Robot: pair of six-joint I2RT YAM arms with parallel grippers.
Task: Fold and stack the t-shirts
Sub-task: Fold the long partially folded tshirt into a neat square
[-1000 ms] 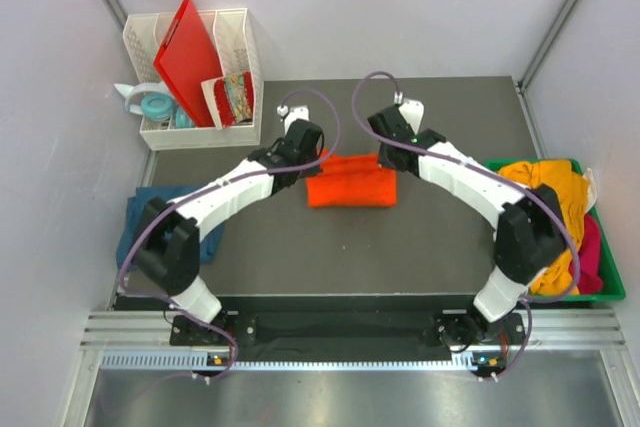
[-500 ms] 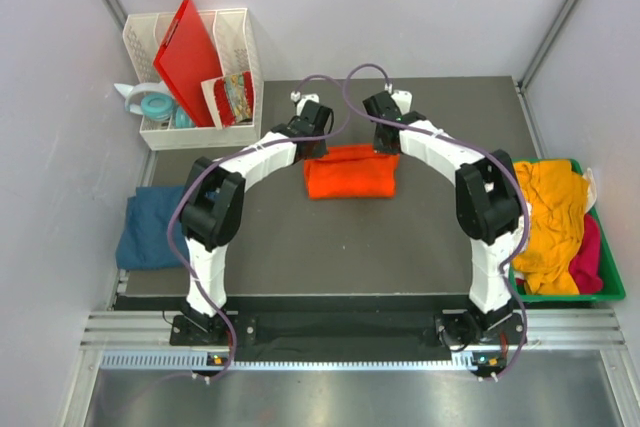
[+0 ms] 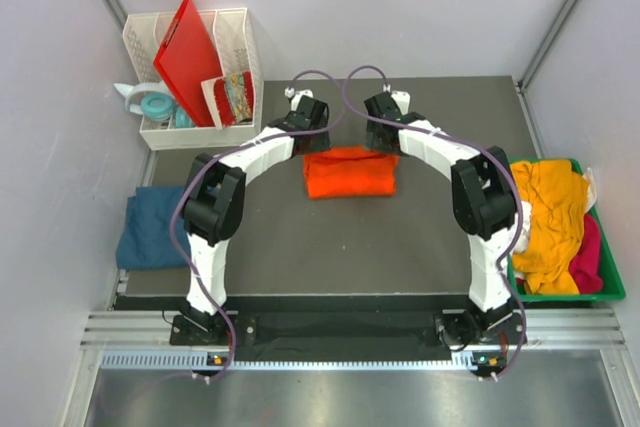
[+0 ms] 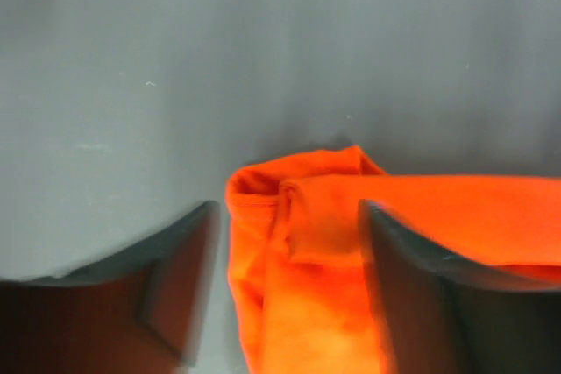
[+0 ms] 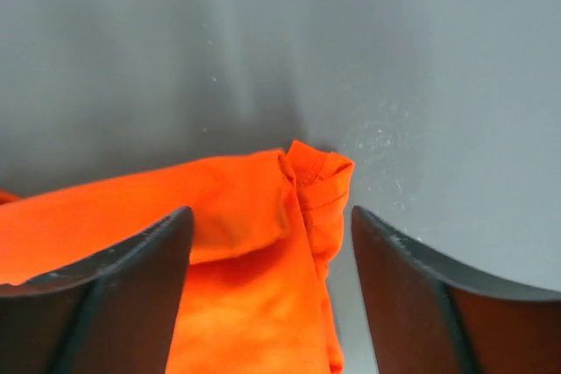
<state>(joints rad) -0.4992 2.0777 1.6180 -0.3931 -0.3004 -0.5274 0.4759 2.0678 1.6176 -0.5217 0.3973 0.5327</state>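
A bright orange t-shirt (image 3: 350, 173) lies folded into a flat rectangle at the middle back of the dark table. My left gripper (image 3: 318, 150) hangs over its far left corner and my right gripper (image 3: 384, 147) over its far right corner. In the left wrist view the orange cloth (image 4: 333, 216) lies between the fingers of the open left gripper (image 4: 289, 212), untouched by them. The right wrist view shows the hemmed corner (image 5: 307, 181) between the spread fingers of the right gripper (image 5: 270, 221). A dark teal t-shirt (image 3: 150, 227) lies folded at the table's left edge.
A green bin (image 3: 612, 287) at the right edge holds a mustard-yellow t-shirt (image 3: 550, 207) and a pink one (image 3: 590, 257), both crumpled. A white rack (image 3: 240, 37) at the back left holds a red plastic board (image 3: 190, 57). A pale jug (image 3: 150, 105) stands beside it.
Both arms carried the orange shirt's corners toward the back of the table. Both grippers, shut before, have opened and let go of the cloth.
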